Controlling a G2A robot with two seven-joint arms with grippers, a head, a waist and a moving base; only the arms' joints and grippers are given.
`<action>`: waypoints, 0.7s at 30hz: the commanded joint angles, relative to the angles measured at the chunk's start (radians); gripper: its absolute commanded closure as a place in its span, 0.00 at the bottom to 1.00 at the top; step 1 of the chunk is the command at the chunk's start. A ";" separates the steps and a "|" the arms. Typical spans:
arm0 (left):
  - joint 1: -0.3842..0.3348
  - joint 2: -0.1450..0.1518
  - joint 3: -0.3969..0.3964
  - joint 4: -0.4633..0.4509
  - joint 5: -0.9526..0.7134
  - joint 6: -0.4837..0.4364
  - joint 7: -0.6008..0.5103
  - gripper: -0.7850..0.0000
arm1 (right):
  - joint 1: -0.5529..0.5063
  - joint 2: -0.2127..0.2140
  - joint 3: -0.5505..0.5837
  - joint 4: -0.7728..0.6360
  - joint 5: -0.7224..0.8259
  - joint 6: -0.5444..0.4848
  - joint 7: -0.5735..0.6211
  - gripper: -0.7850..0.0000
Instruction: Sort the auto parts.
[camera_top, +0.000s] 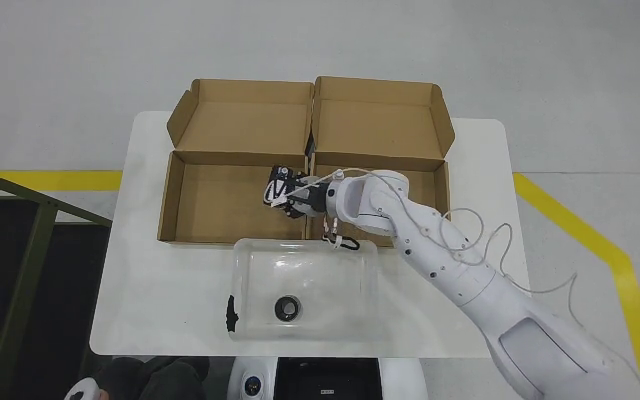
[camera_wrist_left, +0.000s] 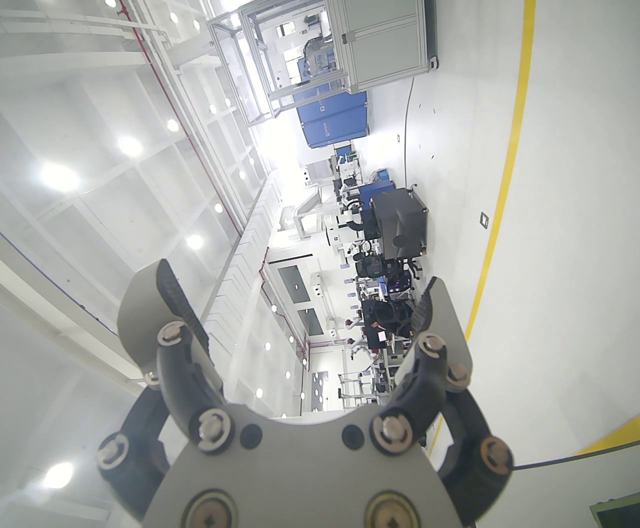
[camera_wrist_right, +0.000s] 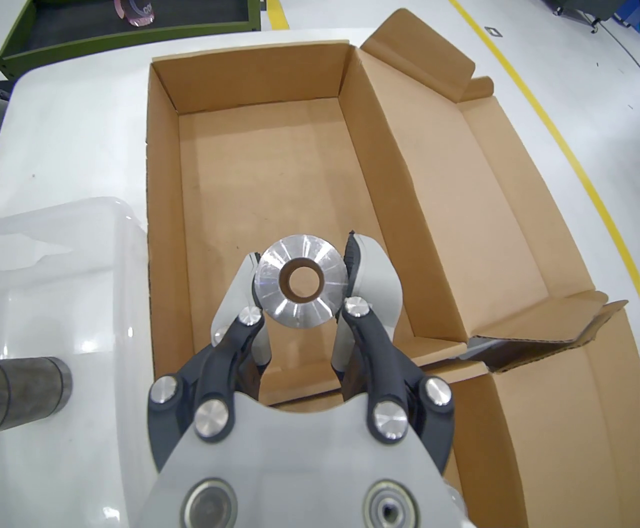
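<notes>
Two cardboard boxes (camera_top: 225, 205) — one metal ring (camera_wrist_right: 327, 289) in right gripper (camera_wrist_right: 301, 255)

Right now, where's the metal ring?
Held by the right gripper, the metal ring hangs over the left cardboard box in the top view, beside the other box.

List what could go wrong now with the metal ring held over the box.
1. The right gripper pinches the metal ring only at its edge; it might slip and fall hard onto the bare floor of the cardboard box.
2. It hangs near the wall shared with the second box; a small drift could land it there.
</notes>
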 joint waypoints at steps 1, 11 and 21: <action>0.000 0.000 0.000 0.000 0.000 0.000 0.000 0.00 | 0.017 -0.008 -0.007 0.021 0.002 -0.002 0.012 1.00; 0.000 0.000 0.000 0.000 0.000 0.000 0.000 0.00 | 0.083 -0.059 -0.058 0.129 0.032 -0.006 0.064 1.00; 0.000 0.000 0.000 0.000 0.000 0.000 0.000 0.00 | 0.135 -0.102 -0.087 0.249 0.050 -0.037 0.080 1.00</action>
